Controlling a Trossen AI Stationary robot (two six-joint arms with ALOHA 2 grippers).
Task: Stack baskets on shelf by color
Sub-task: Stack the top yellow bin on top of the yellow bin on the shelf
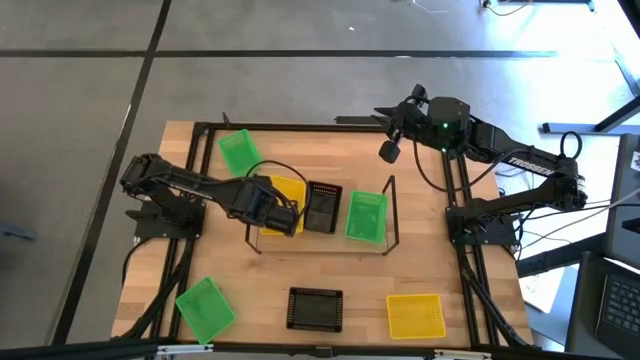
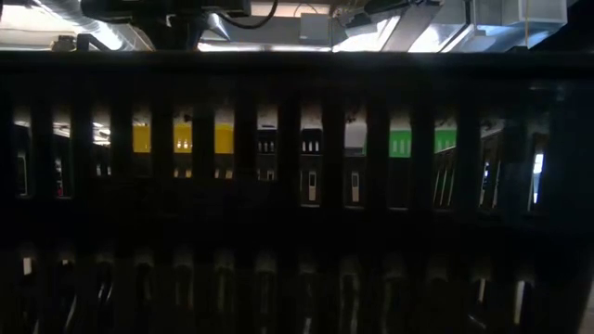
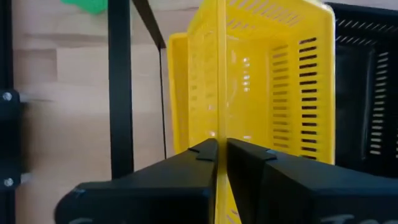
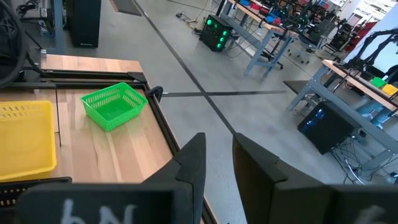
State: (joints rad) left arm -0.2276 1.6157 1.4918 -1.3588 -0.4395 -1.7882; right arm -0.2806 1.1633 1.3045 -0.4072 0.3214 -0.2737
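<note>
Over on the left side, my left gripper (image 1: 283,217) is down on the shelf (image 1: 372,247), fingers nearly pressed together and pinching the thin wall of the yellow basket (image 3: 261,87) that sits at the shelf's left end. Loose green baskets lie behind at (image 1: 239,152) and near the front edge at (image 1: 206,306). Next along the shelf is a black basket (image 1: 323,206) right beside mine, then a green one (image 1: 366,216) at the far end; another black basket (image 1: 315,309) and a yellow one (image 1: 415,315) wait out front. My worry: the basket looks tipped up in my wrist view, so if I let go sloppy it could flop against the wire frame (image 3: 119,87) or nudge the black neighbour. My right gripper (image 1: 389,150) hangs off the back edge, fingers (image 4: 193,155) slightly spread, holding nothing.
</note>
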